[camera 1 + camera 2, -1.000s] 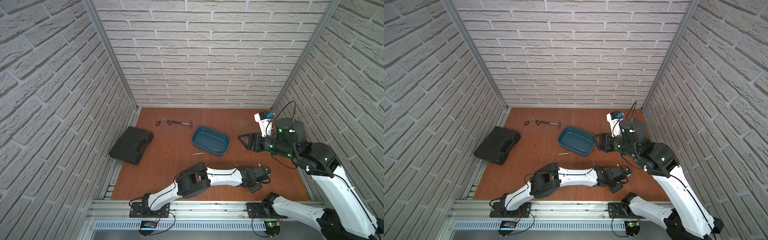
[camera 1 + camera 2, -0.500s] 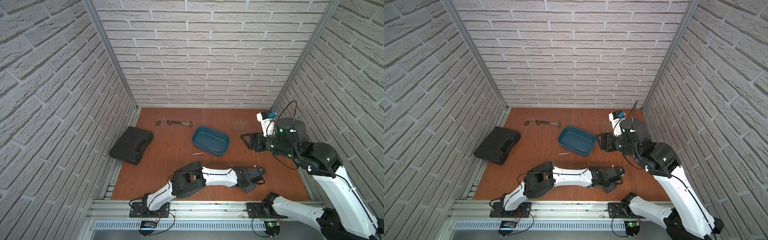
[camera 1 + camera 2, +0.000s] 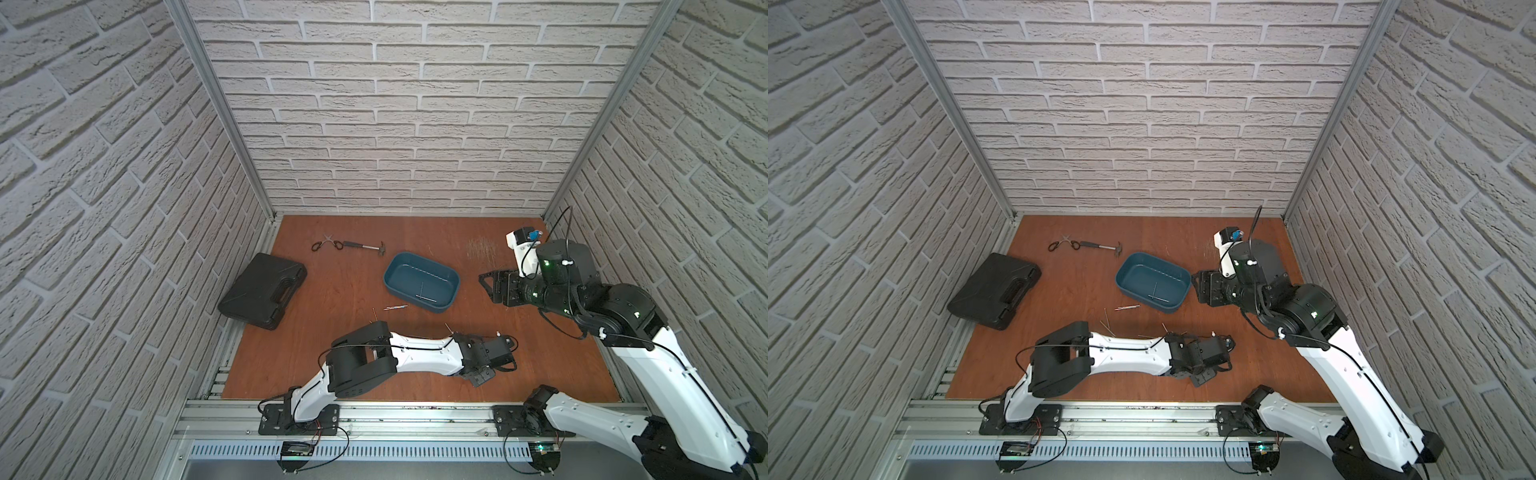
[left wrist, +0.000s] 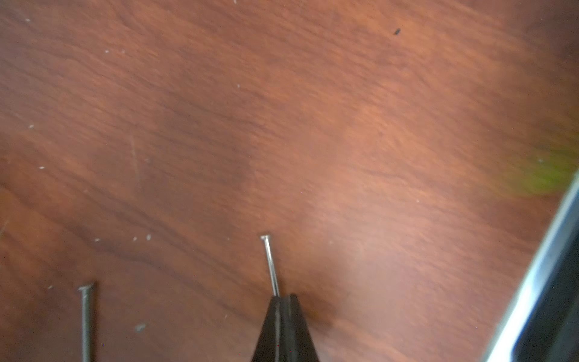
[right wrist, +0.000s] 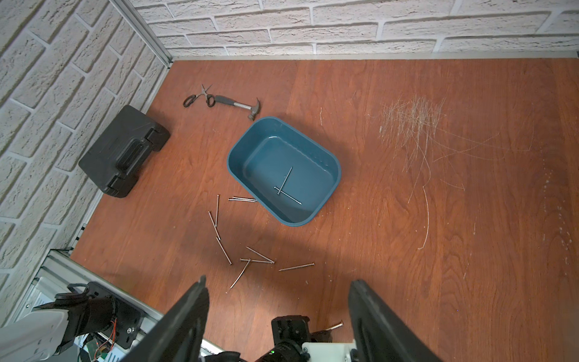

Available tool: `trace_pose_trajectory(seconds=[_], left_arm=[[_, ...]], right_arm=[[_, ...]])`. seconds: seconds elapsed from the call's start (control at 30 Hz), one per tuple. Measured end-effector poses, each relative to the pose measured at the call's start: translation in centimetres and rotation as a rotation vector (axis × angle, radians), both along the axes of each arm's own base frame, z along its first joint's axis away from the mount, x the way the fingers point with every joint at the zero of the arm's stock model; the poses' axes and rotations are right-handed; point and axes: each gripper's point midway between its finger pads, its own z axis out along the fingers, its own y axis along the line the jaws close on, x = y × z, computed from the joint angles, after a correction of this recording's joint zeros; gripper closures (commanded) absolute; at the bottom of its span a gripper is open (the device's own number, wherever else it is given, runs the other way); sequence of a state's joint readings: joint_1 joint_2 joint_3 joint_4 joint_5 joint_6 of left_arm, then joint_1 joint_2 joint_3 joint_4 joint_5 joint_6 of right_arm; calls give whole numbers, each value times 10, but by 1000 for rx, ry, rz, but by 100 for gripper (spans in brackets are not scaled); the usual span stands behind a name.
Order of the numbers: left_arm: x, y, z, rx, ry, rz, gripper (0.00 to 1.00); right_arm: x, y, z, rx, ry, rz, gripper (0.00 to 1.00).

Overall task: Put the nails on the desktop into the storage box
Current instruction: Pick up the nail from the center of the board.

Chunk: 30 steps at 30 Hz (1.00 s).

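Two nails (image 5: 285,185) boxed, one pinched

Low in the left wrist frame, the left claw (image 4: 283,299) is pressed together on a nail (image 4: 270,263) over the worktop (image 4: 344,125). At the bottom of its own wrist frame, the right claw (image 5: 279,282) is spread wide, empty. Farther off, loose nails (image 5: 257,260) lie mid-frame beside the storage box (image 5: 313,156), with the hammer (image 5: 241,106) beyond.

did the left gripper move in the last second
Yes. The left gripper, shut on a nail, has shifted toward the robot's left, closing the sideways gap to the fixed storage box.
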<state>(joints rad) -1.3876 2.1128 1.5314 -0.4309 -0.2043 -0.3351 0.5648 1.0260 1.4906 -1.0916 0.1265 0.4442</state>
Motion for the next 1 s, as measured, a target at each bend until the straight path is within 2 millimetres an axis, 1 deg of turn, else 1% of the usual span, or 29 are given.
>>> trace_pose_trajectory(seconds=[0.2, 0.27, 0.37, 0.4, 0.47, 0.5, 0.67, 0.8, 1.0], left_arm=[[1, 15, 22, -19, -26, 12, 100], [1, 17, 23, -21, -26, 17, 100], [2, 18, 19, -14, -19, 30, 81], [3, 20, 17, -8, -12, 42, 77], [6, 21, 13, 3, -5, 61, 70], [8, 21, 11, 9, -3, 73, 69], [21, 26, 6, 32, 0, 159, 69], [32, 35, 2, 50, 2, 241, 70], [37, 44, -6, 64, 32, 318, 72]], right_arm=[[8, 3, -17, -29, 29, -5, 23], [11, 4, -24, -37, 40, -7, 23], [13, 5, -30, -48, 49, -10, 23], [13, 4, -29, -49, 48, -12, 23], [14, 3, -28, -52, 38, -17, 23], [14, 1, -27, -54, 32, -23, 23], [12, -6, -19, -57, 0, -41, 23], [6, -11, -9, -41, -33, -45, 22], [0, -16, -2, -26, -59, -48, 22]])
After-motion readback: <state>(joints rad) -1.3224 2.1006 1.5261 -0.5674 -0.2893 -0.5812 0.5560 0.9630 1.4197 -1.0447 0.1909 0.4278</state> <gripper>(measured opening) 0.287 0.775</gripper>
